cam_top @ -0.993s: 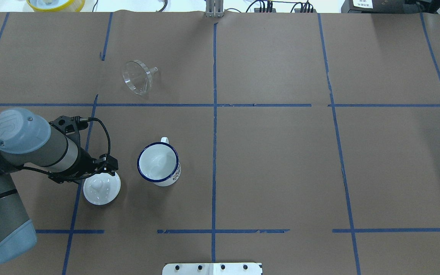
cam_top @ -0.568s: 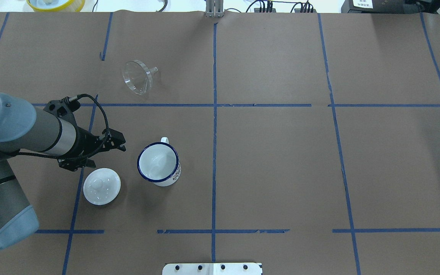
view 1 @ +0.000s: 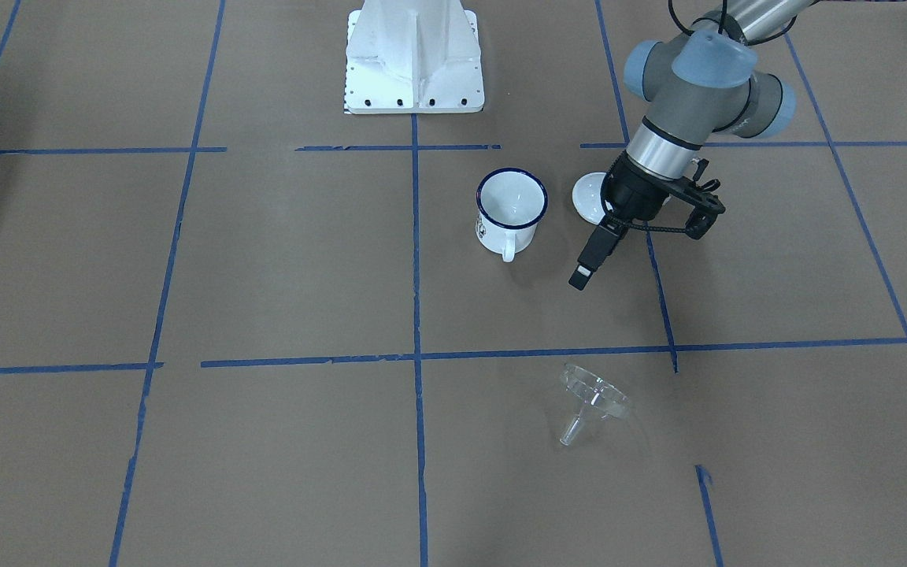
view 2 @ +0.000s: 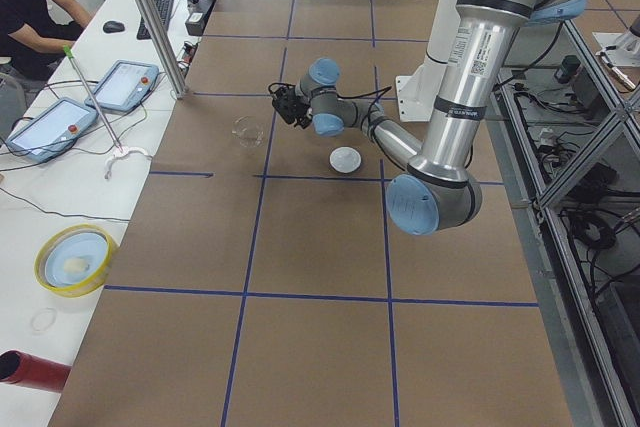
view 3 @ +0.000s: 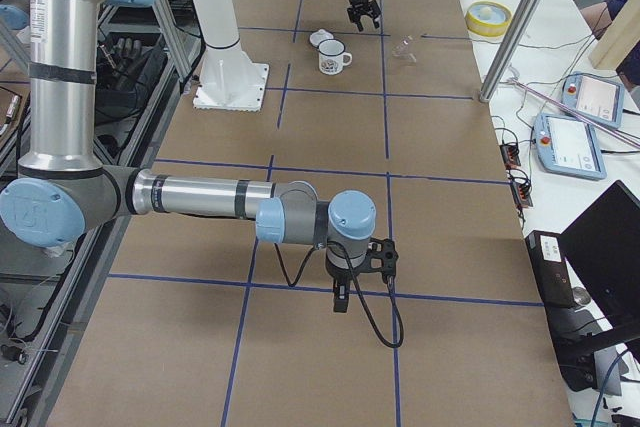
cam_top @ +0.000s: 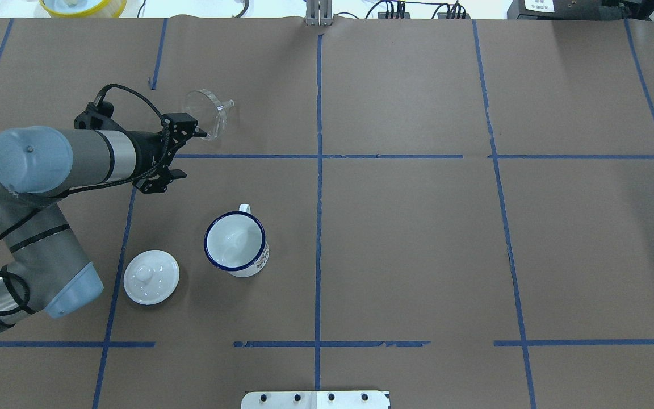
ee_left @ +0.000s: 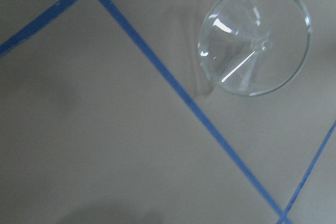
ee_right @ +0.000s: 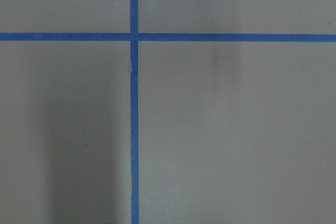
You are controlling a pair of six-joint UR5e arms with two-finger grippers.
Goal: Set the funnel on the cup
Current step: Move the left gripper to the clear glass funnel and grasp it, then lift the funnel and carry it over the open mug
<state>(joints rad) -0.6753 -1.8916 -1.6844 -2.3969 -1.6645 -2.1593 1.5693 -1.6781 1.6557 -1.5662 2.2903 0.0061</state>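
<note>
1. The cup (cam_top: 235, 241) stands upright on the brown-papered table (cam_top: 418, 238), mouth up. Its loop handle is turned away from the robot.
2. The funnel (cam_top: 205, 113) lies tipped on its side on the table. It is beyond the cup, on the side far from the robot and a little toward the robot's left, well apart from it. A blue tape line (cam_top: 247, 156) runs between the two. The spout points toward the robot's right.
3. The left gripper (view 1: 582, 276) hangs above the table between the cup and the funnel, off toward the robot's left of the cup, and touches neither. It slants down and away from the robot. Its jaws are spread wide.
4. In the left wrist view the funnel sits in the upper right corner, on bare paper just beside a tape line.
5. A white knobbed lid (cam_top: 151, 277) lies knob up near the cup, on the robot's left of it, not touching it.
6. The right gripper (view 3: 340, 297) is far from the cup, near the table's right end. It points down over a tape crossing (ee_right: 134, 36). Only the side camera shows it, so the state of its jaws cannot be told.
</note>
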